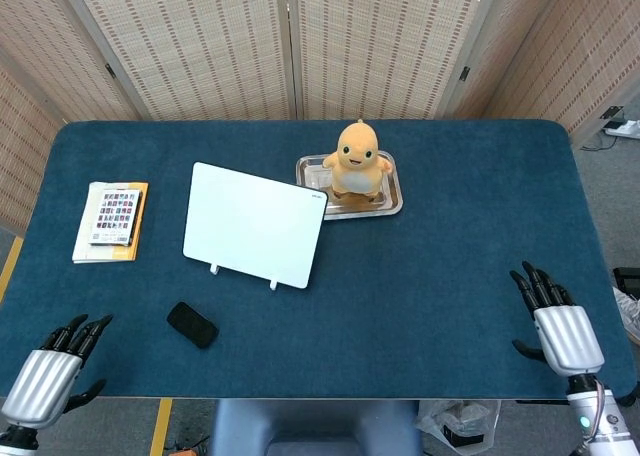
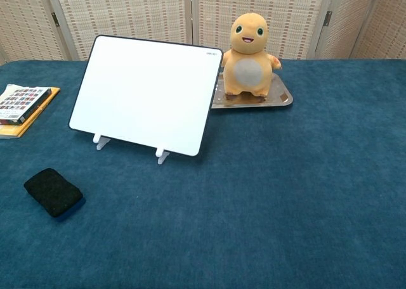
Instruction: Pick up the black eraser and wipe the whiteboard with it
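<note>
The black eraser (image 1: 192, 324) (image 2: 53, 191) lies flat on the blue table, near the front left. Behind it the white whiteboard (image 1: 255, 224) (image 2: 147, 93) leans back on two small white feet, its face blank. My left hand (image 1: 52, 370) hovers at the table's front left corner, fingers spread, holding nothing, well left of the eraser. Over at the front right edge is my right hand (image 1: 558, 326), also with fingers apart and nothing in it. Neither hand shows in the chest view.
An orange plush toy (image 1: 355, 160) stands on a metal tray (image 1: 384, 204) behind the whiteboard's right side. A stack of books (image 1: 111, 220) lies at the left edge. Woven screens close off the back of the table (image 1: 450, 256).
</note>
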### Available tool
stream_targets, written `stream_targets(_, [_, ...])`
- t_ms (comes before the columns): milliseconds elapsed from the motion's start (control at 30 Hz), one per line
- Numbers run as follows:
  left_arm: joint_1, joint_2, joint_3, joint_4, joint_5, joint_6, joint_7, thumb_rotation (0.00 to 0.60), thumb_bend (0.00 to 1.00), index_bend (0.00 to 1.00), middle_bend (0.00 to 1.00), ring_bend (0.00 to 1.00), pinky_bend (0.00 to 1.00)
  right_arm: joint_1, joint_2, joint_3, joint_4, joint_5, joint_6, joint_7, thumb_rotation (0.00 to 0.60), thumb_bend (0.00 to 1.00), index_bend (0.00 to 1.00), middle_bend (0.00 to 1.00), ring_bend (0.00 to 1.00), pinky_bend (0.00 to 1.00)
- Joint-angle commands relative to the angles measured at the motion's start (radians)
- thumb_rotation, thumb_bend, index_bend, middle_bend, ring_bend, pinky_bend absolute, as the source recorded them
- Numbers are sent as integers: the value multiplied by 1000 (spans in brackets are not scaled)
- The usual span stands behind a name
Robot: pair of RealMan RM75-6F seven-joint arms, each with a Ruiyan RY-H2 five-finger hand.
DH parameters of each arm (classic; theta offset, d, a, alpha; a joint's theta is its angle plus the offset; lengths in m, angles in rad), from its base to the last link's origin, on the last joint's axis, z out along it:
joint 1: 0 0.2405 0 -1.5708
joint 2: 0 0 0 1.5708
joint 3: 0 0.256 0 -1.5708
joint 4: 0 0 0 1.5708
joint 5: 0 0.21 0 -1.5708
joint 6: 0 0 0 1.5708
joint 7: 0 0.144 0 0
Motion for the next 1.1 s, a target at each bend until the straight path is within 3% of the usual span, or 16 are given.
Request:
stream_targets(33, [-66,-4,-25,73,42,-24,-100,600,237,184,944,746,842,2,-2,3,1,6,-3,-2,600,151,0,0,60,204])
stream_targets(100, [-102,-9,-34,104,56,-53,-128,600,234,255,1000,941,980,3,1,5,1,6,-2,4,600,151,0,0,61,203])
stream_targets(167, [-142,-3,-28,106,54,-116,-176,600,233,281,1000,995,1000,1,4,7,1,5,3,15,600,151,0,0,61,204])
stream_targets(367, [-277,26,-28,53,-5,-357,-245,600,235,291,1000,1000,1000,-2,11,7,2,3,10,35,600,152,0,0,62,203])
stream_targets(500, [-339,39,-47,9,-91,-493,-173,600,239,282,1000,1000,1000,-6,15,6,3,-6,21,47,600,151,0,0,63,204])
stream_targets(800, [-408,-6,-70,-6,-135,-562,-94,600,248,305,1000,1000,1000,-12,19,2,6,-19,33,62,600,151,0,0,63,204])
stream_targets(1100, [-440,-113,-61,125,-75,-520,-127,600,248,273,1000,1000,1000,-11,19,7,7,-9,30,61,600,151,0,0,63,204])
